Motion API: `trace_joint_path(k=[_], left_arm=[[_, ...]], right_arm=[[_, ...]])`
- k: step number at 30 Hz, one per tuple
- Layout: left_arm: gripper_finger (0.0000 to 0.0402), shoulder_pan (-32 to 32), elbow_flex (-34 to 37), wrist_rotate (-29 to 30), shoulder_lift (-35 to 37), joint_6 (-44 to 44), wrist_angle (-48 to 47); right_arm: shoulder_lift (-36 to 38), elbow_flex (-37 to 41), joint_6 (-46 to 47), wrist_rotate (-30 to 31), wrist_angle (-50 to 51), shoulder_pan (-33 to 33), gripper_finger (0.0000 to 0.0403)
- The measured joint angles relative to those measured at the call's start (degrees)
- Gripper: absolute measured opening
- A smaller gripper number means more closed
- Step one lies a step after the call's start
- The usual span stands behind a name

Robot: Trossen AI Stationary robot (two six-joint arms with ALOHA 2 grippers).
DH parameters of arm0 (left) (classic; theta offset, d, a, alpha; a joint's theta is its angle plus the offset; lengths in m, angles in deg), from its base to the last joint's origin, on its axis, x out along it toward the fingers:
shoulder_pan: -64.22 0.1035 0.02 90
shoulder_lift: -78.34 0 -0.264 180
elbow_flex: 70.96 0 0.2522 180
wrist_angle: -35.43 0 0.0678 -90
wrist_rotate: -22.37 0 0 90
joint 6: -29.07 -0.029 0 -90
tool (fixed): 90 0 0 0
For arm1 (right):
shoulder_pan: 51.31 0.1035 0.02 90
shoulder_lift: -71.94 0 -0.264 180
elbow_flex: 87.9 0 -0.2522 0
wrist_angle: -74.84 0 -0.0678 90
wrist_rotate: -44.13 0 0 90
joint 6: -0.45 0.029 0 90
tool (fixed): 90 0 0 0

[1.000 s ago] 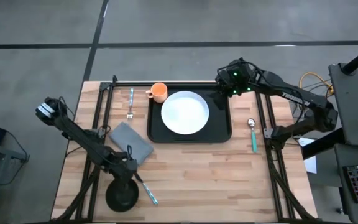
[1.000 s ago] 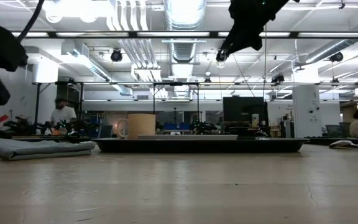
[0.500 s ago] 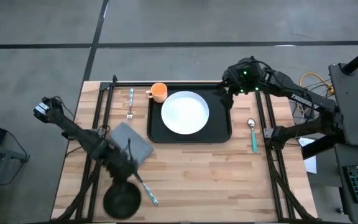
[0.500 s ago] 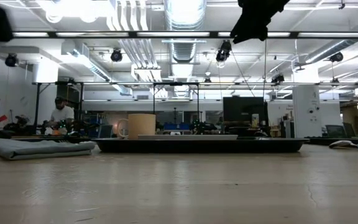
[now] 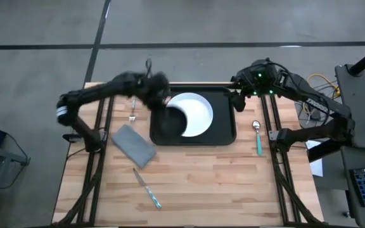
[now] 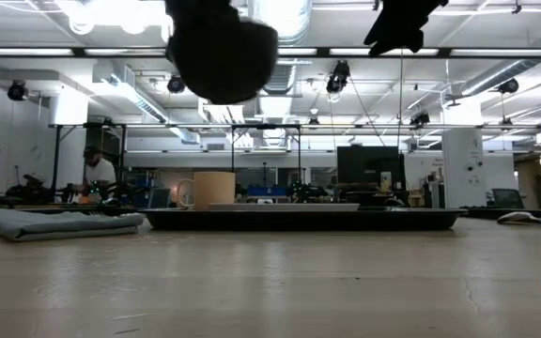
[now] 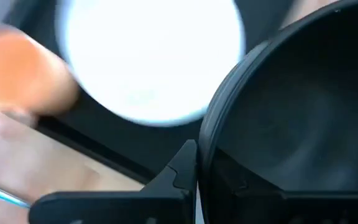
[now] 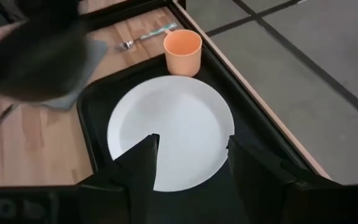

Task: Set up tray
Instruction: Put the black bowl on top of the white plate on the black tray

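Tray at the far middle of the wooden table, holding a white plate; no legible writing anywhere.

Orange cup upright at the tray's far left corner, nothing visible inside. Left gripper raised over the tray's left part, fingers pinching the rim of a black bowl, empty inside, partly covering the plate from above. Right gripper raised near the tray's far right corner, fingers spread, holding nothing. Fork and grey napkin left of the tray, knife nearer, spoon right of the tray.
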Motion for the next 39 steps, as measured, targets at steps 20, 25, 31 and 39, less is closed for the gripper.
trace_joint_path(k=[20, 25, 31, 39], left_arm=[[0.0, 9.62, -25.59, 1.97, -33.26, -13.66, 1.95], [0.0, 9.89, -20.84, 1.9, -33.26, -13.66, 5.05], [0.0, 9.91, -16.3, 1.98, -33.26, -12.86, 9.71], [0.0005, 10.21, -13.96, 6.12, -33.23, -13.47, 10.67]], right_arm=[[0.46, 0.0, 4.91, -0.19, 1.76, 0.02, 0.0182], [0.46, 0.0, 4.89, -0.2, 2.41, 0.02, 0.0182], [0.46, -0.01, 4.87, -0.39, 2.41, 0.02, 0.0182], [0.46, 0.0, 4.8, -2.36, 2.54, 0.02, 0.0183]])
